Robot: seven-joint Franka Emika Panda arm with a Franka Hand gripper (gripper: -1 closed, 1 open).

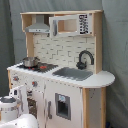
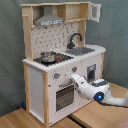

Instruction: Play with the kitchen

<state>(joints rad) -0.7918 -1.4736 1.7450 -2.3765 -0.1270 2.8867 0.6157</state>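
- A light wooden floor (image 2: pixel 20 119) carries the scene, with a plain grey-green curtain backdrop (image 2: pixel 10 55) behind it in both exterior views.
- The tall white and light-wood toy kitchen (image 2: pixel 60 55) stands upright mid-frame, with a grey hood (image 2: pixel 49 21), black curved faucet (image 2: pixel 75 39), grey sink (image 1: pixel 74 73), small metal pot (image 2: pixel 48 56) on the stovetop, and windowed oven door (image 2: pixel 64 96).
- The white robot arm's gripper (image 2: pixel 75 79) is at the kitchen's front, just beside the knobs; whether its fingers are parted or closed I cannot tell.
- Open floor lies at the second exterior view's lower left.

white kitchen (image 2: pixel 37 80), grey hood (image 2: pixel 49 21), black faucet (image 1: pixel 85 57)
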